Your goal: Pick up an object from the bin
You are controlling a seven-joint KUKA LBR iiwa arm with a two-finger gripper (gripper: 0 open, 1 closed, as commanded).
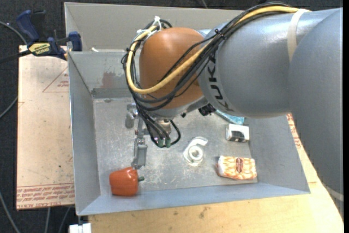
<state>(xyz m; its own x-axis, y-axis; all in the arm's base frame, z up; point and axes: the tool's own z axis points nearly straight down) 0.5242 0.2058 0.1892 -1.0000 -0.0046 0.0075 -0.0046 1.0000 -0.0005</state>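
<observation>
Where the bin (82, 133) corners at lower left, end effector (139, 171) beside red lump (124, 181), grip unclear.

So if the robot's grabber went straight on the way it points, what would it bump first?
Probably the orange-red lump. The gripper points at its edge, in the front left corner of the bin, though depth is unclear.
</observation>
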